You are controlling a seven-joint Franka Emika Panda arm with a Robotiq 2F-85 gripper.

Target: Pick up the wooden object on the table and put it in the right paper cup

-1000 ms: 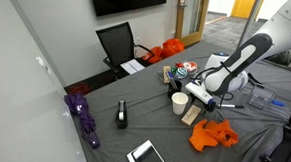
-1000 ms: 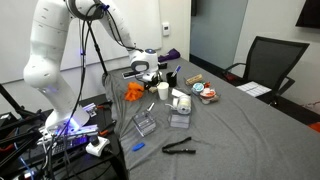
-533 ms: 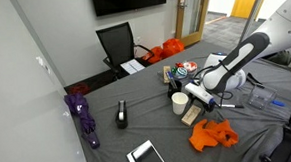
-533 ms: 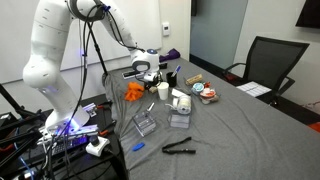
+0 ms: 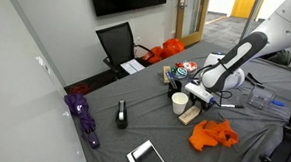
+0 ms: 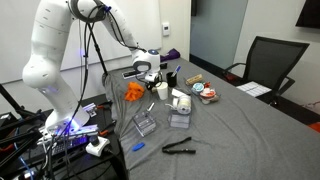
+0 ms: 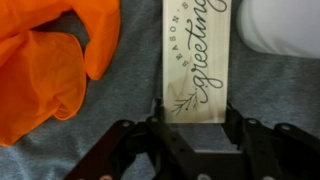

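Note:
The wooden object point(image 7: 195, 55) is a pale flat block printed with "greetings", lying on the grey cloth. In the wrist view my gripper point(image 7: 195, 112) comes in from the bottom, its black fingers point(image 7: 157, 112) pressed against both long edges of the block's near end, shut on it. In an exterior view the gripper point(image 5: 197, 101) is low over the block point(image 5: 191, 116), next to a white paper cup point(image 5: 180, 103). The same cup's rim point(image 7: 285, 25) shows at the wrist view's top right. I see the gripper point(image 6: 148, 82) beside a white cup point(image 6: 163, 90) in an exterior view too.
An orange cloth point(image 7: 50, 60) point(image 5: 212, 135) lies right beside the block. Also on the table point(image 5: 109, 143) are a dark cup point(image 5: 171, 91), a black dispenser point(image 5: 121, 114), a purple umbrella point(image 5: 84, 116), a tablet point(image 5: 147, 156) and clear plastic boxes point(image 6: 145, 125).
The jaws have closed onto the wooden block. The arm has barely moved, and the block still lies on the table.

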